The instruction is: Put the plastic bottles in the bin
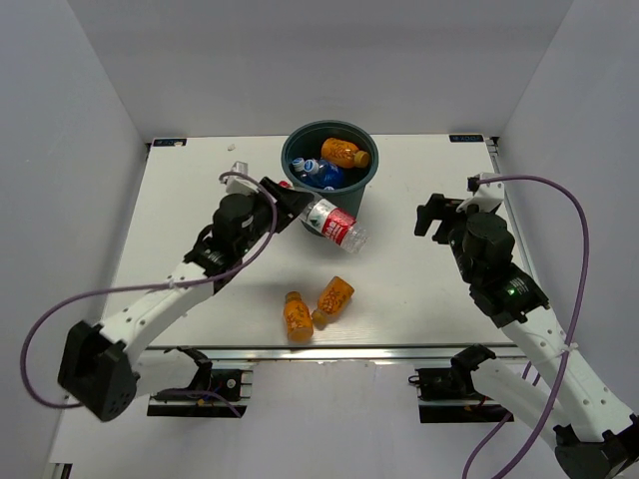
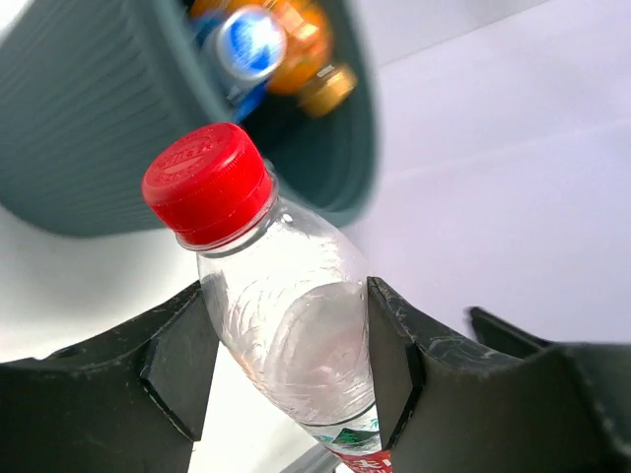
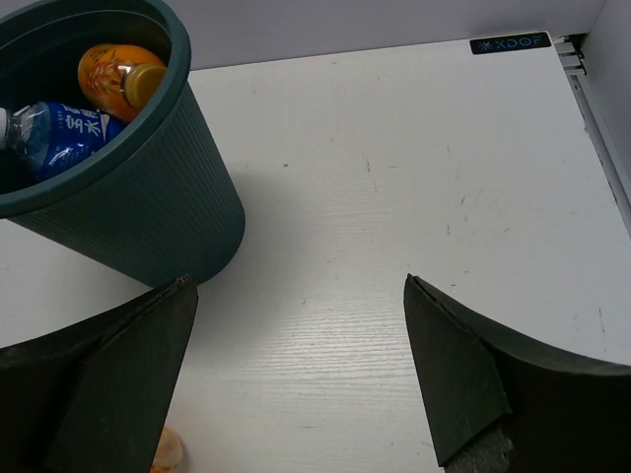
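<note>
My left gripper (image 1: 300,208) is shut on a clear bottle (image 1: 334,224) with a red cap and red label, held in the air just in front of the dark green bin (image 1: 362,188). In the left wrist view the clear bottle (image 2: 286,325) sits squeezed between both fingers, its red cap (image 2: 208,183) pointing at the bin (image 2: 89,118). Inside the bin lie an orange bottle (image 1: 344,153) and a blue-labelled bottle (image 1: 321,173). Two orange bottles (image 1: 298,315) (image 1: 333,296) lie on the table near the front. My right gripper (image 1: 434,215) is open and holds nothing, right of the bin (image 3: 148,212).
The white table (image 1: 419,289) has walls at the back and both sides. A small white object (image 1: 238,167) lies at the back left. An orange bottle's edge (image 3: 166,448) shows at the bottom of the right wrist view.
</note>
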Robot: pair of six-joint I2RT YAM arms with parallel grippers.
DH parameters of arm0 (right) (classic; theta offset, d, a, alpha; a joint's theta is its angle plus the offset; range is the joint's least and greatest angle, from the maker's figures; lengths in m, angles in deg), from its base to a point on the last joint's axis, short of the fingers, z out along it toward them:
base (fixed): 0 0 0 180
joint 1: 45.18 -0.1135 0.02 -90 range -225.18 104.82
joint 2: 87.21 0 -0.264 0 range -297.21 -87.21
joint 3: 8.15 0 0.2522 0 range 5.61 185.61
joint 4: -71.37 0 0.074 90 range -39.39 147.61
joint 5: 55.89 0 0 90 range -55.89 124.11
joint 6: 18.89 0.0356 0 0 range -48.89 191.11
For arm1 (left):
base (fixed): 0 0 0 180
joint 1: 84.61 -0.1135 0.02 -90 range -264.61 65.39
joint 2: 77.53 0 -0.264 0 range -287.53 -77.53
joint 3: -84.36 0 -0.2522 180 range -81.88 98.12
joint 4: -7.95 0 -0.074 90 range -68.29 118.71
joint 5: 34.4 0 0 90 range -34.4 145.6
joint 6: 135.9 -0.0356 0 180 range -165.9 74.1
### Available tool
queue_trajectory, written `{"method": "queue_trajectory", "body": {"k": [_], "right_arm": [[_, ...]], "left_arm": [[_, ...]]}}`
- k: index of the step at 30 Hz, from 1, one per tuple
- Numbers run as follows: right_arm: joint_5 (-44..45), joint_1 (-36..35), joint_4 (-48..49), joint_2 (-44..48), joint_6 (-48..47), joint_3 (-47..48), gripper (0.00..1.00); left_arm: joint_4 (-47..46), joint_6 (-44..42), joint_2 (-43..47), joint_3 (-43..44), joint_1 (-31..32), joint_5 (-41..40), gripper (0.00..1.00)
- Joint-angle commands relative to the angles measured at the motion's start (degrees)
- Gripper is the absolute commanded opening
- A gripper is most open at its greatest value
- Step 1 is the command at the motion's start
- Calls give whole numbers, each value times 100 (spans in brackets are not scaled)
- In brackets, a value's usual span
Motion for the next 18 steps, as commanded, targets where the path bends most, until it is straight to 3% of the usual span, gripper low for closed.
{"method": "queue_trajectory", "body": {"k": [1, 6, 11, 15, 18], "right_arm": [[-132, 18, 218, 44, -22, 3, 89], [-167, 18, 244, 27, -31, 3, 89], [8, 18, 227, 70, -84, 3, 89], [140, 18, 244, 114, -136, -32, 89], [254, 18, 227, 97, -198, -50, 89]], "left_arm": [[370, -418, 835, 212, 19, -453, 30], [738, -1499, 487, 1555, 10, -1148, 35], [783, -2509, -954, 3242, 10, -1797, 32], [520, -3133, -1763, 3868, 10, -2492, 33], [581, -4020, -2484, 4473, 1, -2495, 32]]}}
